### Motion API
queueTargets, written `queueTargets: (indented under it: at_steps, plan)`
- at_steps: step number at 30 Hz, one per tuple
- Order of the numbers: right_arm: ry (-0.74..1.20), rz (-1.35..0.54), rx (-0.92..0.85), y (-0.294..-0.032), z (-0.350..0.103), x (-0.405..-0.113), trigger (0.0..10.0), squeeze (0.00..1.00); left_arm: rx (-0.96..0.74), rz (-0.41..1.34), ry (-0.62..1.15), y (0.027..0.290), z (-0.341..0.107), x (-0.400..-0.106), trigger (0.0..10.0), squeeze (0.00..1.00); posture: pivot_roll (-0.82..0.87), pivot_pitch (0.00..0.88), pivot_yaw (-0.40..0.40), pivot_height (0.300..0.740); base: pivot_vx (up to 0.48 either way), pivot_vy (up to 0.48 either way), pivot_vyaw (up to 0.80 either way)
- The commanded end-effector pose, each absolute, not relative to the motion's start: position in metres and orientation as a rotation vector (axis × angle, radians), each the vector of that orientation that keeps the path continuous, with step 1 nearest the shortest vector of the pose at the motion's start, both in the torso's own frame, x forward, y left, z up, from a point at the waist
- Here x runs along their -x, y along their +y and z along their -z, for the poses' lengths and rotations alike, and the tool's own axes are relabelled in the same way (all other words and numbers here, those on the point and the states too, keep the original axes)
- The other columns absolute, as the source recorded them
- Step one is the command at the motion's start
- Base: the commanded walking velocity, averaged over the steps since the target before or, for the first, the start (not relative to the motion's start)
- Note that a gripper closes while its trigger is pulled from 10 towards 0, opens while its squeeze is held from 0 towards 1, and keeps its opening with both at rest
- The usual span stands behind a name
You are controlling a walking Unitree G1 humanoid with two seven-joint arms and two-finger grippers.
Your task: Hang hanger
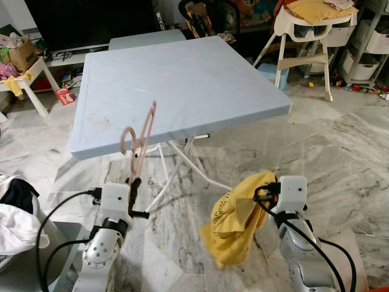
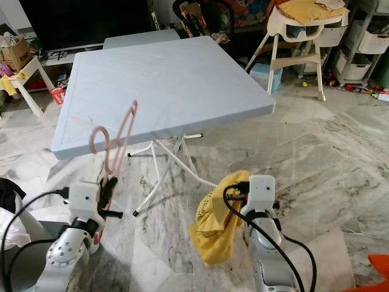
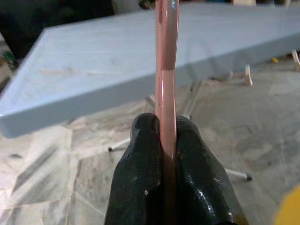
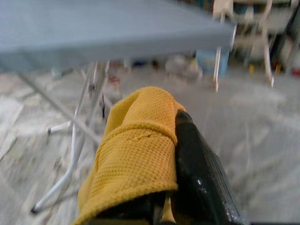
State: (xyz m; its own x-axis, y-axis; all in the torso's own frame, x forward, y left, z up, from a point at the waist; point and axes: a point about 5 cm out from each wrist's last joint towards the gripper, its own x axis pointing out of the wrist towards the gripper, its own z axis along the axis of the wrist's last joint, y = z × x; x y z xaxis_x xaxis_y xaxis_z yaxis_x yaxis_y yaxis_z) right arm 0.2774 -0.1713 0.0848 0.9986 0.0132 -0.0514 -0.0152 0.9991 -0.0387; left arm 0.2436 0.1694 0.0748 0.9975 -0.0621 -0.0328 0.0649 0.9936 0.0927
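Note:
A pink plastic hanger (image 1: 141,139) stands upright in front of the light blue table (image 1: 200,73), its hook curling to the left. My left gripper (image 1: 134,182) is shut on the hanger's lower end, and the left wrist view has the pink bar (image 3: 166,93) pinched between both black fingers (image 3: 140,173). A yellow mesh garment (image 1: 238,216) droops from my right gripper (image 1: 261,190), which is shut on its upper fold. In the right wrist view the yellow cloth (image 4: 133,150) drapes over one black finger (image 4: 197,173).
The table's white folding legs (image 1: 182,164) stand just ahead on the marble floor. A white high chair (image 1: 310,36) is at the back right. A small white side table with clutter (image 1: 24,67) is at the back left. White and dark laundry (image 1: 15,213) lies at my left.

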Motion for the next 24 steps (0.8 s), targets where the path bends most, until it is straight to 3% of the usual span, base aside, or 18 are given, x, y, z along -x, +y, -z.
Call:
queueTargets:
  at_steps: [1,7,17,24]
  plan:
    - [-0.005,-0.042,0.050,-0.167,-0.100,-0.281,10.0,0.00,-0.128,0.036,0.038,0.180,-0.075,-0.238,10.0,0.00,-0.11,0.000,0.050,0.740,0.000,0.000,0.00]
    - [-0.015,-0.065,0.059,-0.165,-0.103,-0.282,10.0,0.00,-0.111,-0.036,0.116,0.196,-0.059,-0.225,10.0,0.00,-0.10,0.000,0.041,0.740,0.000,0.000,0.00]
    - [0.003,-0.087,0.061,-0.160,-0.100,-0.283,10.0,0.00,-0.103,-0.045,0.105,0.195,-0.064,-0.228,10.0,0.00,-0.09,0.000,0.032,0.740,0.000,0.000,0.42]
    - [0.008,-0.088,0.060,-0.160,-0.099,-0.285,10.0,0.00,-0.101,-0.043,0.101,0.195,-0.065,-0.231,10.0,0.00,-0.09,0.000,0.033,0.740,0.000,0.000,0.00]
